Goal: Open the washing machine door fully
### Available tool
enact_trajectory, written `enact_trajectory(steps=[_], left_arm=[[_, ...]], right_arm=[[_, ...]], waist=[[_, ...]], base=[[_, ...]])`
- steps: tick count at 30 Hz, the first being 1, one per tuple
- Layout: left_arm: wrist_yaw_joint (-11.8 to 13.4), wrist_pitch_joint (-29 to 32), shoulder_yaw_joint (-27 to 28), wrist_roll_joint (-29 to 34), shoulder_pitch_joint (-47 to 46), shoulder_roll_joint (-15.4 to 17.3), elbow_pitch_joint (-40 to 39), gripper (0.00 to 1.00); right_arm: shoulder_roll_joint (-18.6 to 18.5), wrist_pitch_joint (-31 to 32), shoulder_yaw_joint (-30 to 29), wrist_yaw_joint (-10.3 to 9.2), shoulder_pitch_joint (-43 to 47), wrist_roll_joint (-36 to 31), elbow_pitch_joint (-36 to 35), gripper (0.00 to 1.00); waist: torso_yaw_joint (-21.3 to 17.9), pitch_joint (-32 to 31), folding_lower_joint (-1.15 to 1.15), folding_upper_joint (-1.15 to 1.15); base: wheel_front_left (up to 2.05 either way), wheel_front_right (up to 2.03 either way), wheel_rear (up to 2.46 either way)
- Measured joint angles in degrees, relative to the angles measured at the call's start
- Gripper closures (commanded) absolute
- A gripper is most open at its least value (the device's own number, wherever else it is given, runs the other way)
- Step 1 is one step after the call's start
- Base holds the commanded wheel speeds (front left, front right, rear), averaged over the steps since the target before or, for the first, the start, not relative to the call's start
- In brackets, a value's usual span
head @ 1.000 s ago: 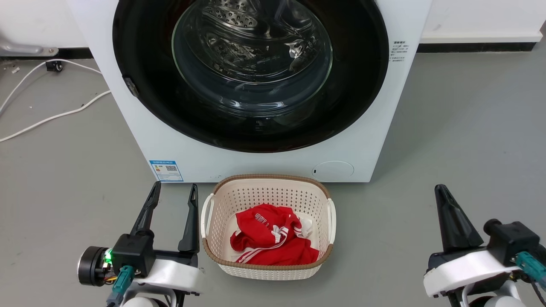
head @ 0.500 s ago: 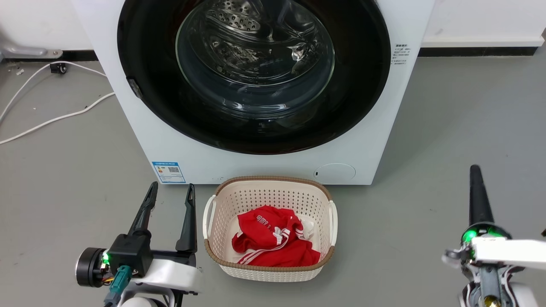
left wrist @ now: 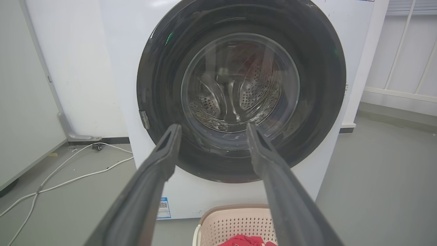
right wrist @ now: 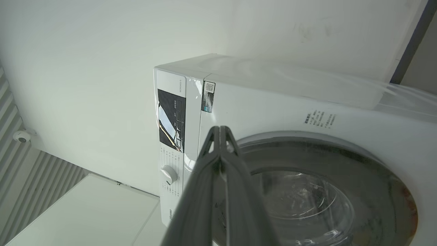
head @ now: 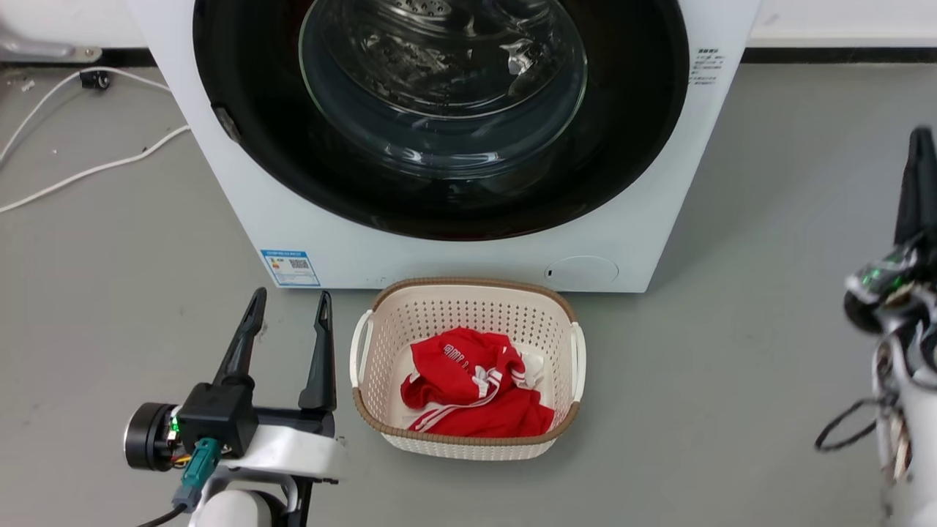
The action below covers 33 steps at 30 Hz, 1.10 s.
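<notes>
The white washing machine (head: 468, 256) stands straight ahead with its round glossy black door (head: 622, 146) flat against the front, closed, the glass bowl at its centre. The same door (left wrist: 317, 112) fills the left wrist view and shows rolled sideways in the right wrist view (right wrist: 375, 164). My left gripper (head: 289, 304) hovers low at the lower left, open and empty, short of the machine's lower left corner. My right gripper (head: 921, 139) is raised at the far right, fingers pressed together (right wrist: 220, 129), empty, well off the door's right side.
A cream laundry basket (head: 564, 344) with red clothes (head: 468, 388) sits on the grey floor right before the machine, between my arms. White cables (head: 88, 172) trail over the floor at the left. The machine's control panel and knob (right wrist: 169, 174) appear in the right wrist view.
My right arm has risen and rolled, its fingers now higher at the far right edge. The head camera has shifted slightly. The left gripper and the door have kept their places.
</notes>
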Motion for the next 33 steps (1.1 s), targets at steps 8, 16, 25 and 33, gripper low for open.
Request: enact_trajectory(steps=[8,16,25,33], left_arm=[[-0.21,-0.05,-0.76,-0.08,-3.0,-0.01,-1.23,0.0],[0.05,-0.05,-1.53,-0.35,-6.22,-0.02,-2.79,0.0],[0.48,-0.05,-2.0,-0.43,-9.1,-0.02,-4.22,0.0],[0.54,-0.07,-3.16,-0.76,-11.06,-0.02,-4.88,0.0]], right_arm=[[-8.09,7.68,2.11,0.0,-21.26,-1.85,18.75,1.0],[-12.83,18.53,8.27,0.0,-41.88,-8.39,34.94,1.0],[-12.23,27.47,14.97,0.0,-54.31,-16.11,44.34,1.0],[-10.84,29.97,17.36,0.0,-59.38,-20.3,49.18,1.0]], waist=[[1.49,3.77,0.0,0.0],[2.87,8.91,0.0,0.0],[3.86,14.26,0.01,0.0],[4.91,17.6,0.0,0.0]], base=[[0.0,0.0,0.0],[0.0,0.0,0.0],[0.0,0.0,0.0],[0.0,0.0,0.0]])
